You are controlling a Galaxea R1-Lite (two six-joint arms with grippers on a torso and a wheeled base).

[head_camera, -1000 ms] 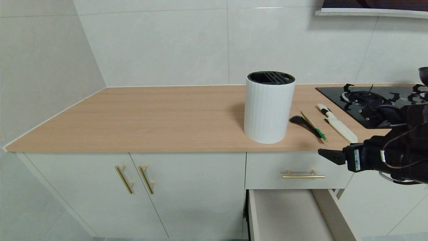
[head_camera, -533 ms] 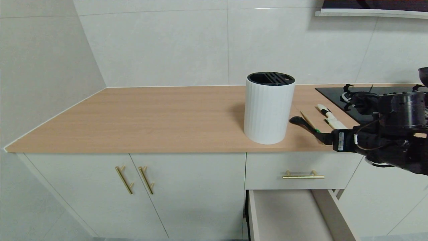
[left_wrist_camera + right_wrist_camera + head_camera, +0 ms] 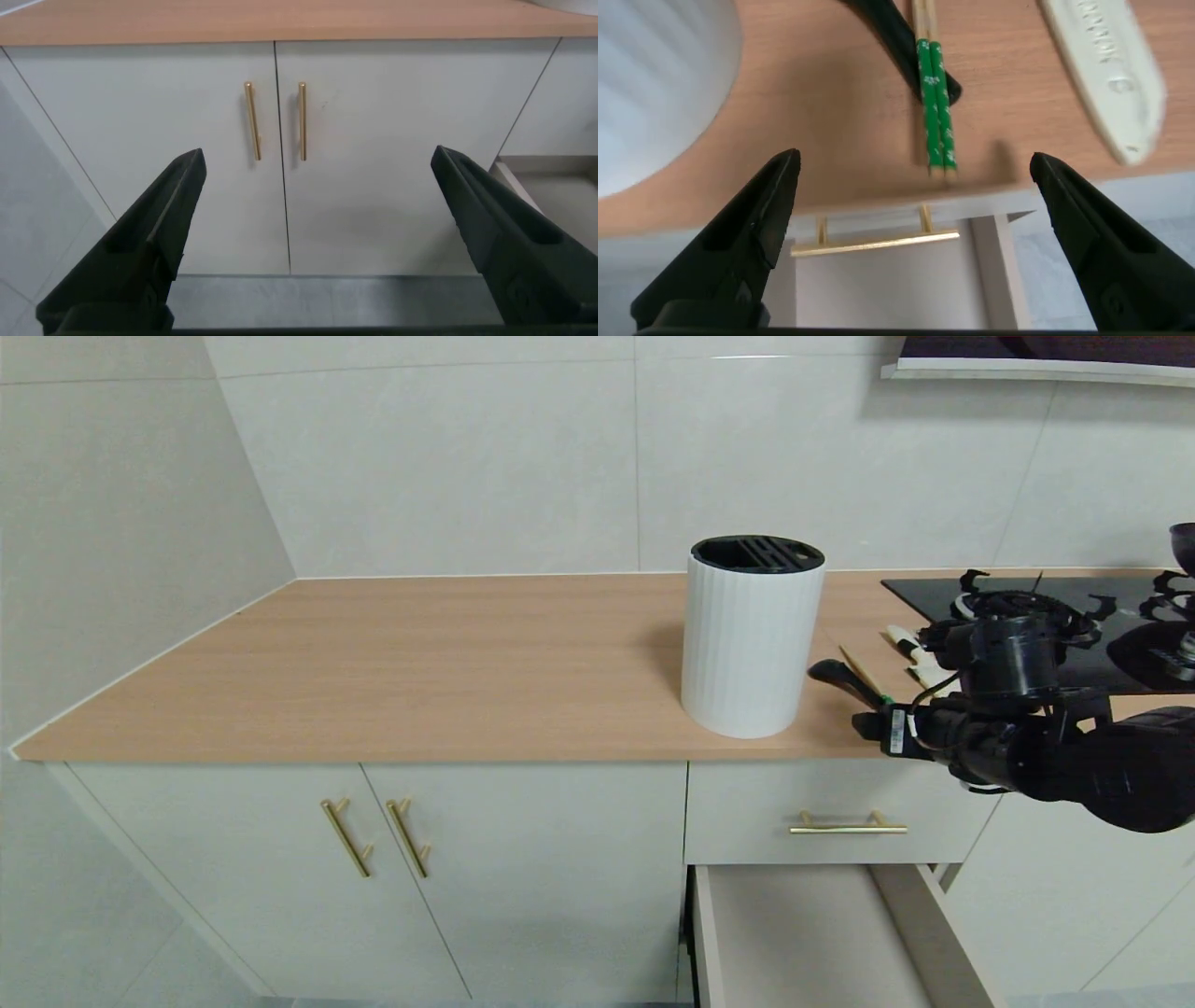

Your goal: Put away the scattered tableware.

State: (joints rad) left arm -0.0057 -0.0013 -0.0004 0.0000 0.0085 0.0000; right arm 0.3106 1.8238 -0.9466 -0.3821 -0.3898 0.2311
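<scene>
- Right gripper (image 3: 912,161): I read the jaws as spread wide with nothing between them. It hovers over the front edge of the bench (image 3: 420,663), just above the green ends of the chopsticks (image 3: 934,103).
- Chopsticks lie flat as a pair, touching the black spoon (image 3: 887,37). The white knife (image 3: 1106,75) lies beside them, apart.
- White holder (image 3: 752,635) stands upright on the bench, just left of the spoon.
- Left gripper (image 3: 318,154): I see it spread and empty, facing the cabinet doors (image 3: 280,159) below the bench.
- Drawer (image 3: 803,933) under the bench stands pulled out.
</scene>
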